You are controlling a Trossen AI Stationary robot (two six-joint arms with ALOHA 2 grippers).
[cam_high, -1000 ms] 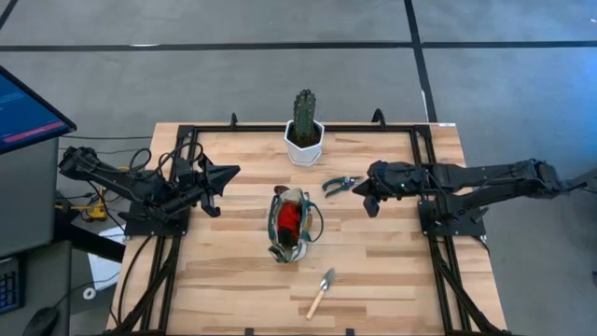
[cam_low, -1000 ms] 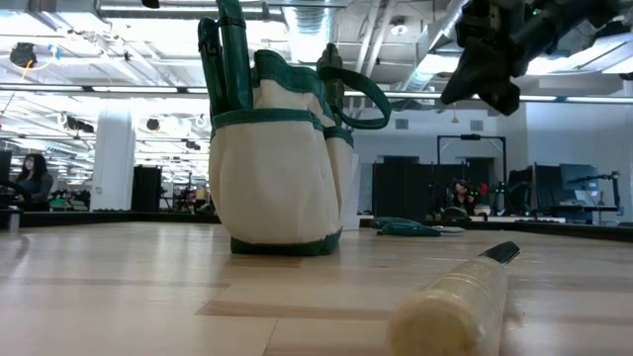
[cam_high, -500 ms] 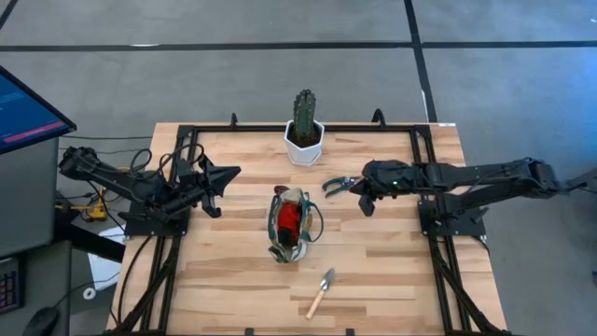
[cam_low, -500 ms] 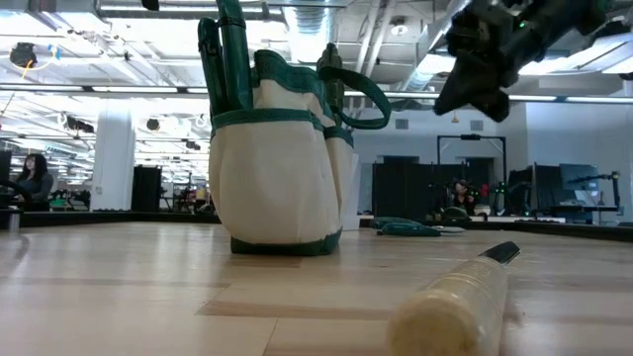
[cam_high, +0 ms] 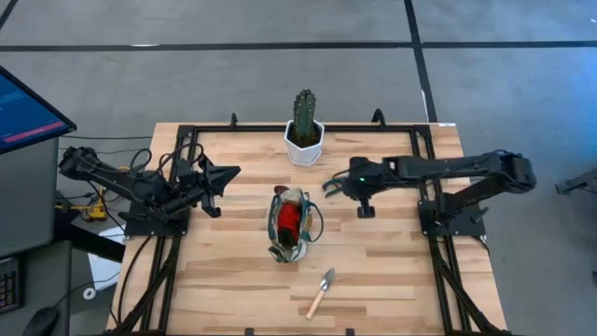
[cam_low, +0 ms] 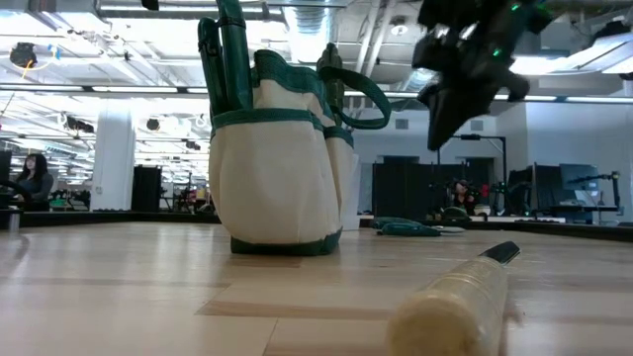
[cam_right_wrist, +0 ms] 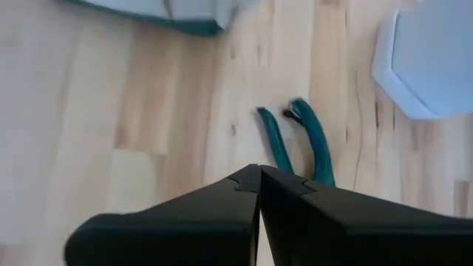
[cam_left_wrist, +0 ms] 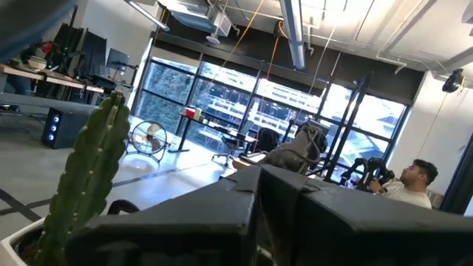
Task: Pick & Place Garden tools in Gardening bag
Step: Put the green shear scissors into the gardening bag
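While reaching, right arm (cam_high: 438, 168) overhangs shears (cam_high: 331, 185).

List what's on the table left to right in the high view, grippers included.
left gripper → gardening bag → cactus in its white pot → wooden-handled trowel → green-handled shears, with the right gripper directly over them.

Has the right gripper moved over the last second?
Yes. In the high view the right gripper has travelled leftward, toward the white pot, and now sits over the green-handled shears. Its fingers look shut in the right wrist view.
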